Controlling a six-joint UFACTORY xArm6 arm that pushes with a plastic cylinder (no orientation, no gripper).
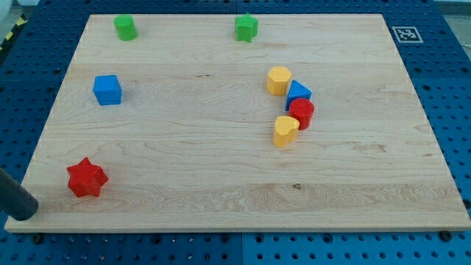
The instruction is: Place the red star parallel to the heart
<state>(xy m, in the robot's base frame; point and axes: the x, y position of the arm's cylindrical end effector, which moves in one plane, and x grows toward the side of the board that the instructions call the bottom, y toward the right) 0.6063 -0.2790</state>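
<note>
My tip is resting on the wooden board's lower-left corner, holding nothing, near the red star, well apart from the yellow heart.

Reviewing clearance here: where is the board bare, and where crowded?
Bare: the middle, between blue cube and yellow heart, and right of it. Crowded: yellow hexagon, blue triangle, red cylinder. My tip sits left of red star.
</note>
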